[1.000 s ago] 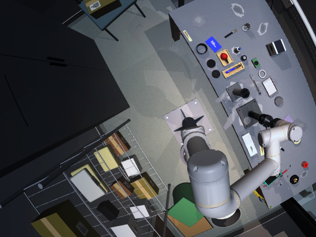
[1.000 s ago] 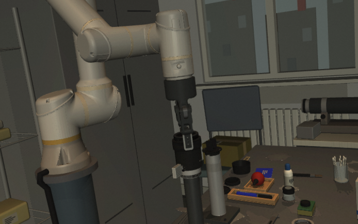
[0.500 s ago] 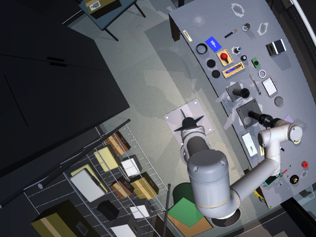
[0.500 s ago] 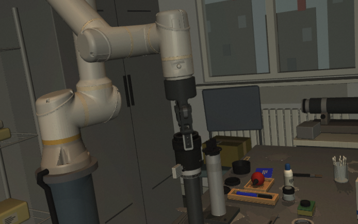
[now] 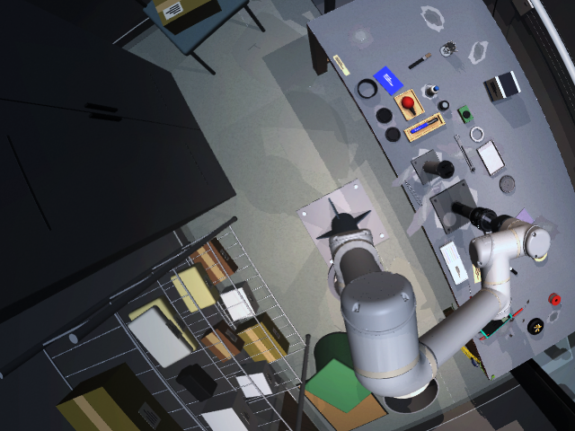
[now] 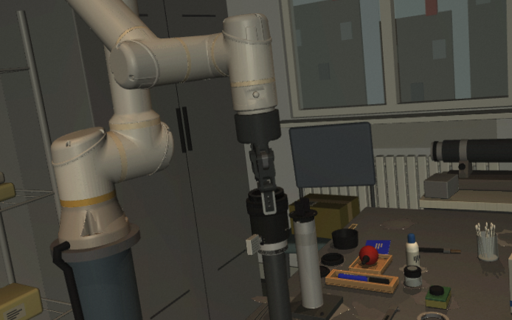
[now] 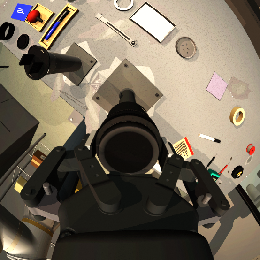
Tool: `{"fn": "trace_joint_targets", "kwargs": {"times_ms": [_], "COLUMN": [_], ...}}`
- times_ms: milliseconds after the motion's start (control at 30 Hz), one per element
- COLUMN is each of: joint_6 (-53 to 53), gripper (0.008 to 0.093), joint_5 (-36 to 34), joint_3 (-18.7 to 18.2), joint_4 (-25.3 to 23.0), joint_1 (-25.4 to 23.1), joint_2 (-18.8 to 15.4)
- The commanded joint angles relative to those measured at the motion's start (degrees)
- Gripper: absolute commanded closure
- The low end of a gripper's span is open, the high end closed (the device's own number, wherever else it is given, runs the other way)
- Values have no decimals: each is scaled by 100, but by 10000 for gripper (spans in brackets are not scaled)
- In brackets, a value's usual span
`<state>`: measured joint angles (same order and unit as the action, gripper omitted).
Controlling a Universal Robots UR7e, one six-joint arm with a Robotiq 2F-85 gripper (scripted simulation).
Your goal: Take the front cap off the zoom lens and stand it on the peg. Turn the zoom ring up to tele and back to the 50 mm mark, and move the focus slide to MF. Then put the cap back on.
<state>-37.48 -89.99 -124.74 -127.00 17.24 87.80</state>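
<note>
The zoom lens [image 7: 128, 135] stands upright on a post over a grey base plate [image 7: 127, 85] near the table's front edge. Its front glass faces up at me, uncovered. I grip the top ring of the lens [image 6: 267, 203] in my gripper [image 7: 128, 151], which points straight down. A small white tab [image 6: 253, 243] sticks out from the lens barrel lower down. The front cap [image 7: 34, 63] sits on top of the peg [image 6: 307, 260], which stands on its own plate just left of the lens.
A wooden tray with a blue pen [image 6: 361, 280] lies behind the peg, next to a red blower [image 6: 368, 254]. Loose caps, a ruler [image 7: 116, 29], a white card [image 7: 152, 21], tape [image 7: 237, 115] and a marker [image 7: 209, 138] are scattered on the table.
</note>
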Motion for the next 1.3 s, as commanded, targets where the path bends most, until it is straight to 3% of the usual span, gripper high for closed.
{"fn": "trace_joint_targets", "kwargs": {"times_ms": [0,200,1267], "joint_6": [3,3,3], "gripper": [249,134,134], "joint_5": [-1,-1,-1], "joint_3": [2,2,45], "joint_4": [-5,-5,89], "joint_1": [-1,-1,-1], "joint_2": [1,1,53]}}
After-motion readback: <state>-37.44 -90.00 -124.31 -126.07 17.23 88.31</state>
